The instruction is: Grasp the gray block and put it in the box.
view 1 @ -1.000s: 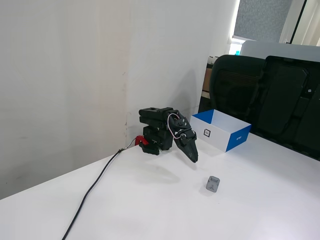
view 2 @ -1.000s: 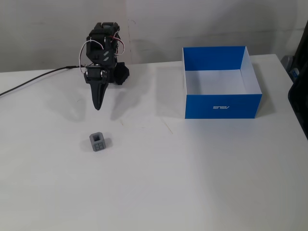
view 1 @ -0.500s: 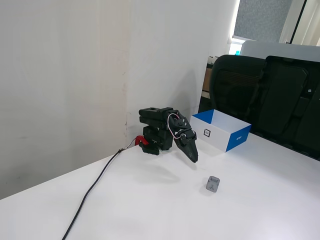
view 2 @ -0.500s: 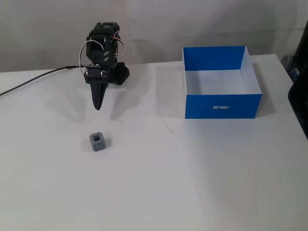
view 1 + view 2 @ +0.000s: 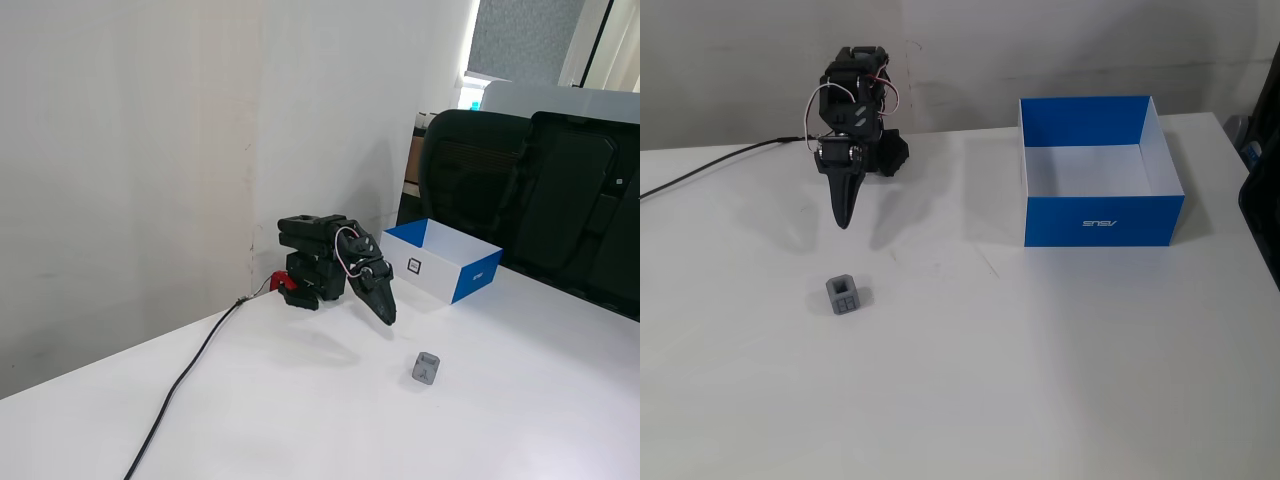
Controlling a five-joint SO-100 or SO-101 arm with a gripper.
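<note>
The gray block (image 5: 844,295) sits alone on the white desk (image 5: 1040,380), nearer the left edge than the right in the fixed view from the front, with bare desk on every side. It is a small cube-like piece with a darker recess in its upper face; it looks rigid, matte and very light, so it should tolerate a firm pinch but could skid or tip if nudged by one finger first. Its flat opposite side walls seem the best place to grip, low and square. The gripper (image 5: 844,222) hangs above the desk just behind the block, pointing down, its jaws pressed together to a single tip and holding nothing. The box (image 5: 1095,215) stands well apart toward the right rear of the desk, open and empty.
</note>
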